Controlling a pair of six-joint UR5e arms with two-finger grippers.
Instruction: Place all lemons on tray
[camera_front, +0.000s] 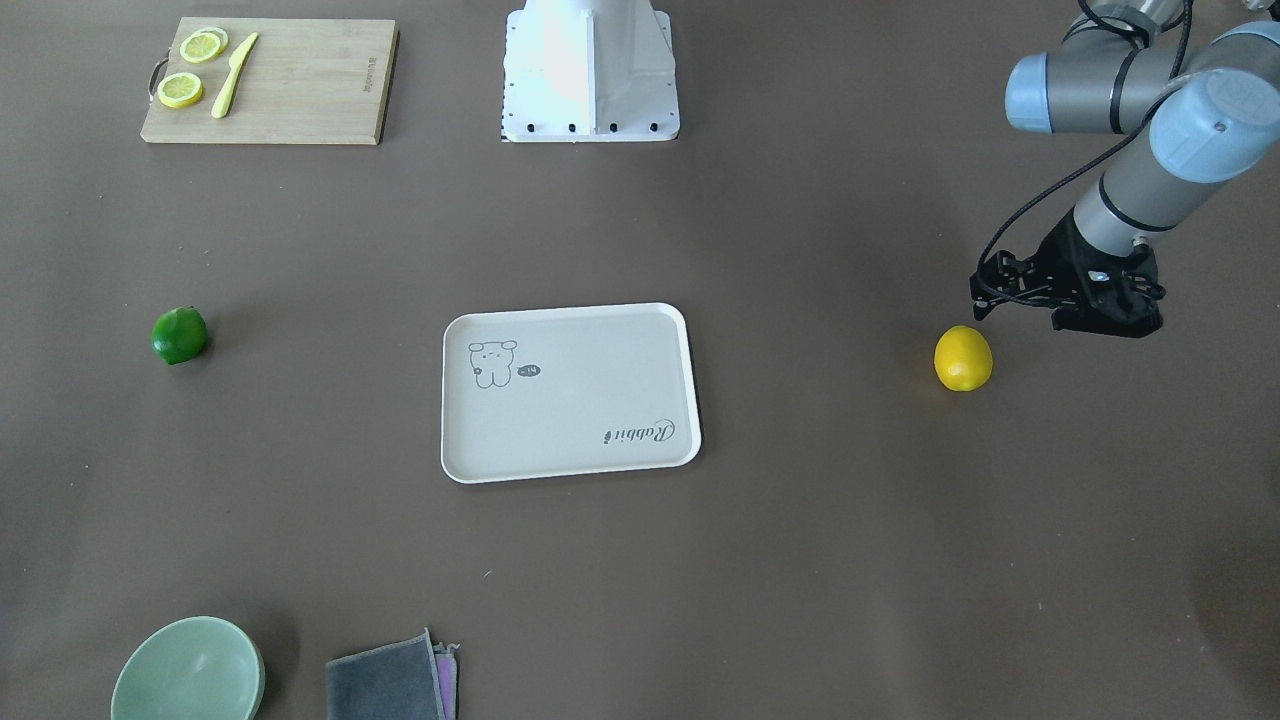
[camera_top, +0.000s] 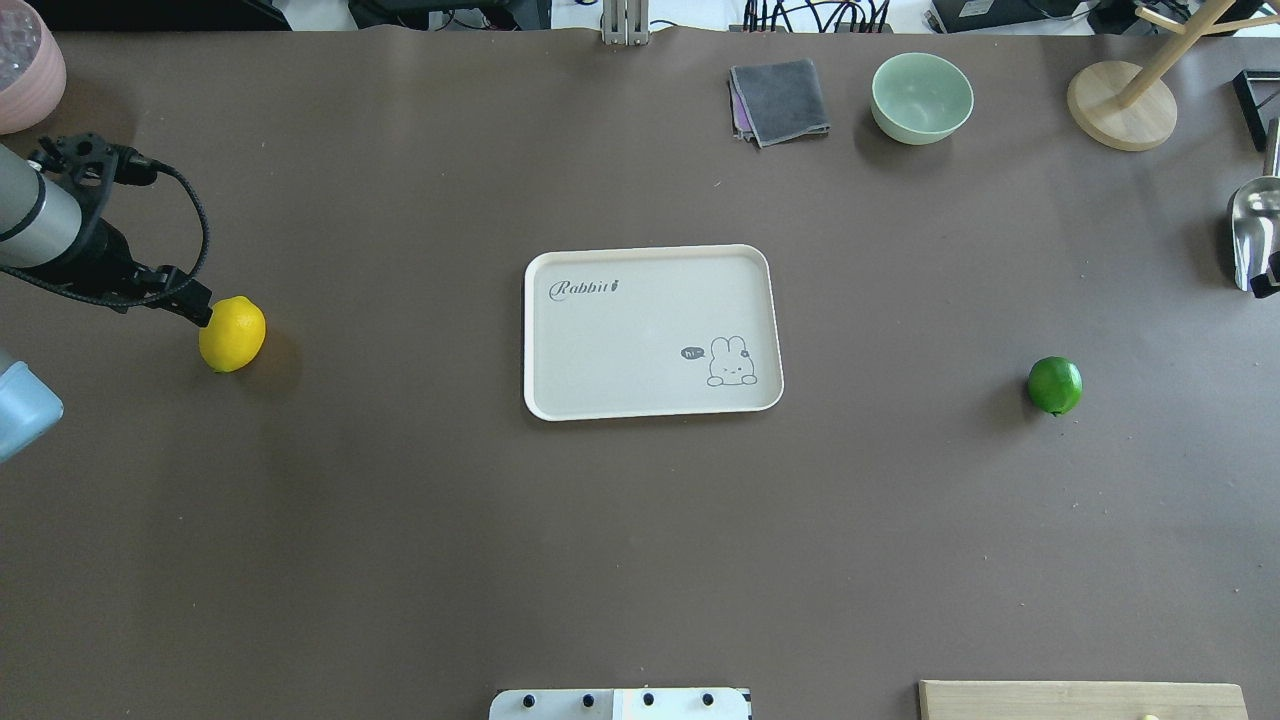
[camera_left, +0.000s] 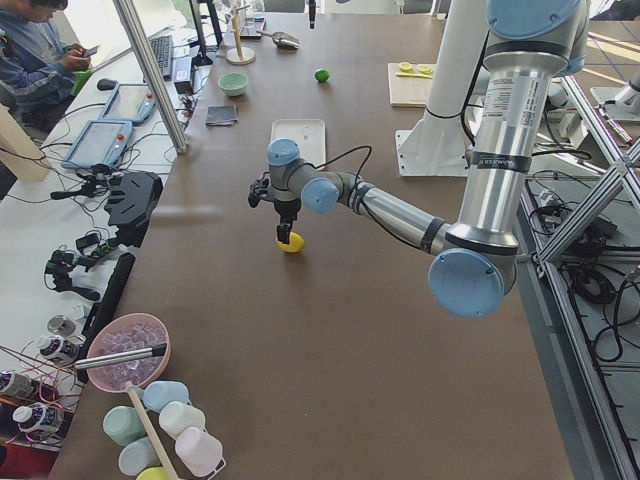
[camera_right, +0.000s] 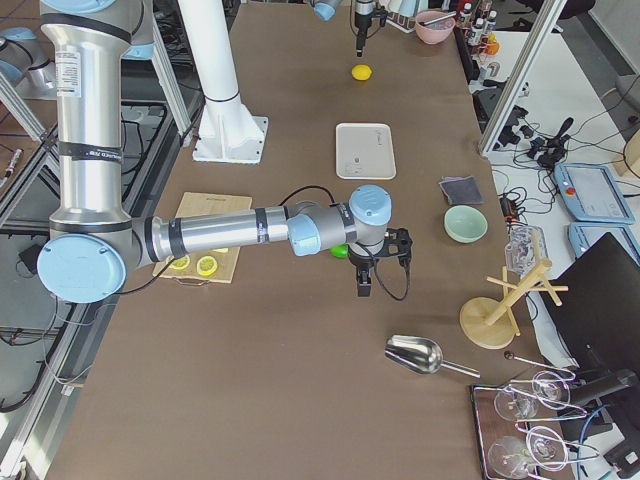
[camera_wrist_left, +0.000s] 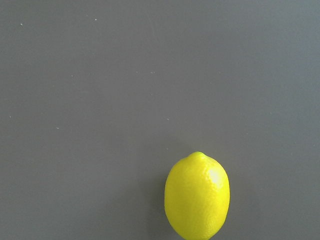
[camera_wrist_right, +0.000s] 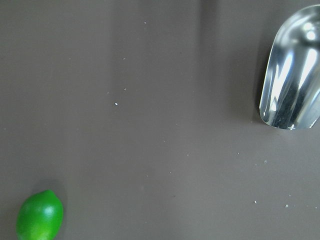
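Note:
The yellow lemon (camera_top: 232, 334) lies on the brown table far to the left of the tray (camera_top: 640, 330); it also shows low in the left wrist view (camera_wrist_left: 197, 196). My left gripper (camera_top: 200, 312) hangs just above and beside it; I cannot tell whether it is open. The green lemon (camera_top: 1055, 385) lies to the tray's right and shows at the bottom left of the right wrist view (camera_wrist_right: 40, 216). My right gripper (camera_right: 365, 280) hovers near the green lemon, seen in the exterior right and left views, but I cannot tell whether it is open. The tray holds nothing.
A wooden cutting board (camera_front: 300, 85) with lemon slices and a pale knife sits by the robot base. A green bowl (camera_top: 921, 97), a grey cloth (camera_top: 780, 100), a wooden stand (camera_top: 1120, 105) and a metal scoop (camera_top: 1255, 225) line the far and right edges.

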